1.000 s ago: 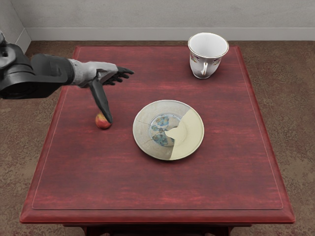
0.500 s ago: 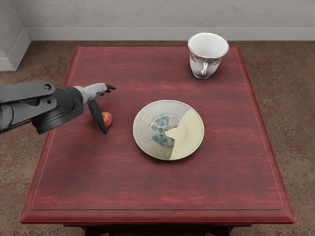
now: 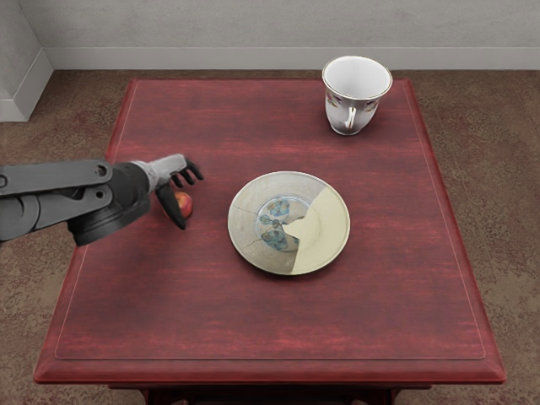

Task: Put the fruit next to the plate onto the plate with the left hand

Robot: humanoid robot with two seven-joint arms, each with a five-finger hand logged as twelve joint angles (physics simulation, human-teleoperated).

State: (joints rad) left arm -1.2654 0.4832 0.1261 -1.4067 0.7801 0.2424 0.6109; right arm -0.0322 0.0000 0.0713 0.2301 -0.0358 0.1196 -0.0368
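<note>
- A dark red wooden table [image 3: 270, 337] fills most of the view, its front edge nearest the camera.
- The plate [image 3: 337, 243] lies flat near the table's middle. One half is grey with a blue pattern at the centre and the other half is plain cream.
- The fruit [image 3: 186, 203], small, round and red with a yellowish patch, sits on the tabletop just left of the plate. It is close to the rim but apart from it.
- The left arm [image 3: 72, 198], dark grey and thick, comes in from the left edge over the table's left side.
- The left hand [image 3: 171, 175] is at the fruit. Its dark fingers [image 3: 192, 172] fan out above and behind the fruit, not curled around it.
- The thumb [image 3: 176, 213] points down across the fruit's near-left side. It probably brushes the fruit, though contact cannot be told from this angle.
- A white cup [image 3: 355, 94] with a thin gold rim stands upright near the far right corner, well apart from the plate. Its handle faces the camera.
- Brown carpet [image 3: 506, 211] surrounds the table, and a pale wall [image 3: 253, 25] with a skirting board runs behind it.
</note>
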